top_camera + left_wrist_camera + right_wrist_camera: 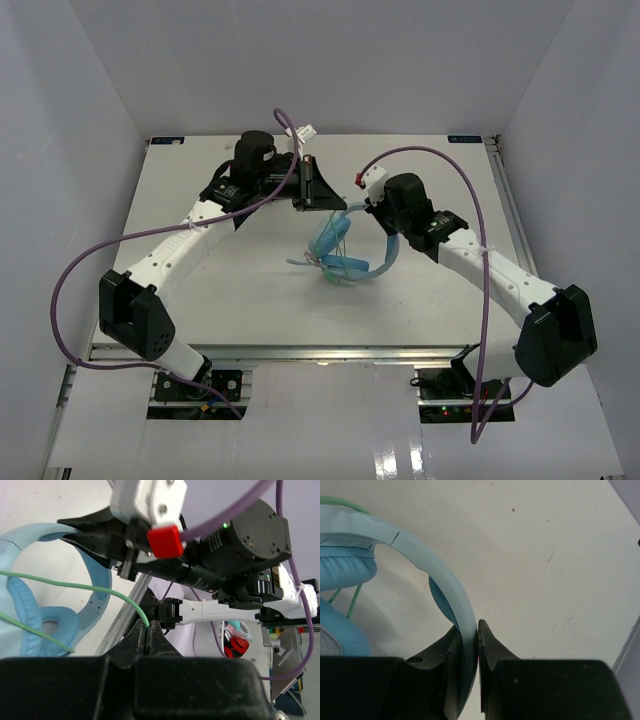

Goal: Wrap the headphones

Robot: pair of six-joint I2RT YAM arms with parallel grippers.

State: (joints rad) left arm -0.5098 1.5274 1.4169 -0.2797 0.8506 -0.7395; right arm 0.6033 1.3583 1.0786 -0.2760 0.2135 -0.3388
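Observation:
The light blue headphones (pixel 345 252) are held up over the middle of the table, cups low, band arching up to the right. My right gripper (pixel 384 222) is shut on the band (pixel 447 587), which passes between its jaws. My left gripper (pixel 330 188) is shut on the thin pale green cable (pixel 95 587), pinched at its jaw tips (pixel 149 624). The cable runs taut from there down to the cups (pixel 37 630). The cable also shows beside the cup (pixel 342 565) in the right wrist view.
The white table (pixel 250 260) has a raised metal rail (pixel 505 200) along its right edge. White walls close in the left, back and right. Purple arm cables (pixel 80 270) loop beside both arms. The right arm (pixel 235 545) fills much of the left wrist view.

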